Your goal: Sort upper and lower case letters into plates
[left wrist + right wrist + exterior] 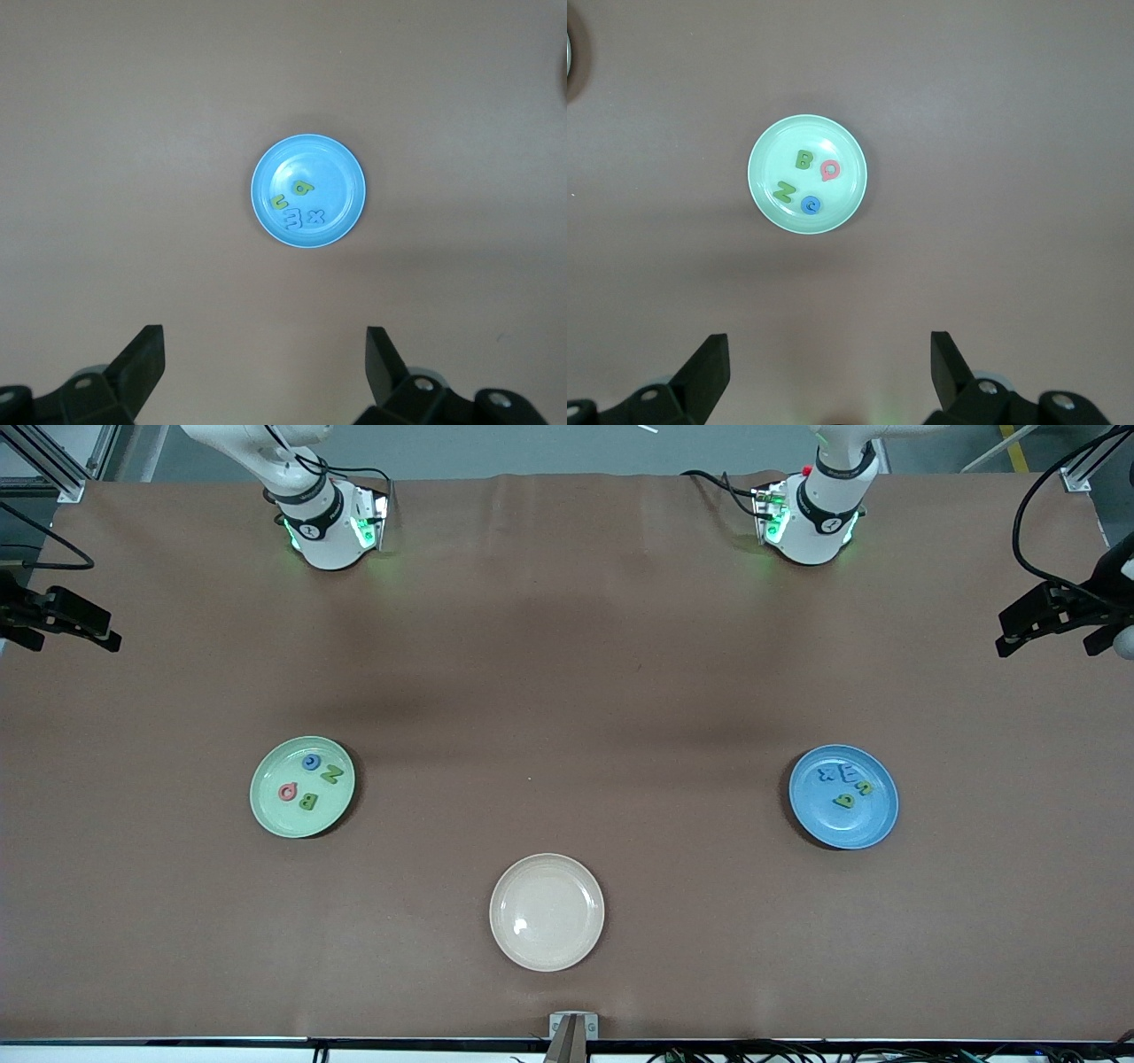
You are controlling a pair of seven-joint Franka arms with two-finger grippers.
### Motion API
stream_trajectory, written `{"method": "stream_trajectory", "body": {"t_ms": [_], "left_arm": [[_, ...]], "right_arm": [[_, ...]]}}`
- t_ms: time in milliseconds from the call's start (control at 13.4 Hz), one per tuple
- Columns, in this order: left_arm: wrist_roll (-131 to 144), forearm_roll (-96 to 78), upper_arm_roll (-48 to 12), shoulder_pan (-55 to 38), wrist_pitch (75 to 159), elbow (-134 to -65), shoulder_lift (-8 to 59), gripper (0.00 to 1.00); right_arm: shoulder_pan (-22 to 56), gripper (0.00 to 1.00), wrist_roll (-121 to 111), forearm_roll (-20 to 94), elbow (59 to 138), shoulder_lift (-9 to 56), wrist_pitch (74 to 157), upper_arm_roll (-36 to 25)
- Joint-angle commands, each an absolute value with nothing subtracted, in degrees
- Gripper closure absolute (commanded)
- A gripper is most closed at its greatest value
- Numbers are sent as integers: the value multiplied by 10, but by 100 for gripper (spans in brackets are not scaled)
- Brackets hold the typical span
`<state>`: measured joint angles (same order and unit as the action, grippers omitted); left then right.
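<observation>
Letters lie sorted in two plates; both arms wait high above.

The green plate (302, 786) with four letters (804, 181) lies toward the right arm's end, the blue plate (843, 796) with four letters (299, 204) toward the left arm's end, the bare beige plate (547, 911) between them and nearer the camera. The left gripper (264, 363) and right gripper (829, 365) are spread wide, holding nothing.

the table cloth (567, 646) is plain brown. the green plate (270, 815) is pale green and shiny. in it lie a blue letter (311, 762), a pink letter (288, 791) and two darker green letters (308, 802). the blue plate (864, 828) is medium blue, with two blue letters (847, 774) and two yellow-green letters (845, 800). the third plate (547, 911) is plain cream. the arms are white with black bands and green lights.
</observation>
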<state>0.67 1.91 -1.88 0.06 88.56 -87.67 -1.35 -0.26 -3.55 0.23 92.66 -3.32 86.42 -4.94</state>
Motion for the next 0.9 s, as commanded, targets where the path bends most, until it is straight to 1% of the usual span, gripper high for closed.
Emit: {"method": "stream_trajectory", "body": {"t_ms": [0, 75, 821], "left_arm": [[-3, 25, -2, -4, 874, -861, -8, 0], [-4, 14, 8, -4, 874, -861, -8, 0], [-9, -33, 10, 2, 875, -861, -11, 0]], "right_arm": [[-8, 0, -42, -6, 945, -50, 872, -41], [-8, 0, -42, -13, 945, -50, 872, -40], [-8, 0, -41, -13, 944, -50, 873, -40]]}}
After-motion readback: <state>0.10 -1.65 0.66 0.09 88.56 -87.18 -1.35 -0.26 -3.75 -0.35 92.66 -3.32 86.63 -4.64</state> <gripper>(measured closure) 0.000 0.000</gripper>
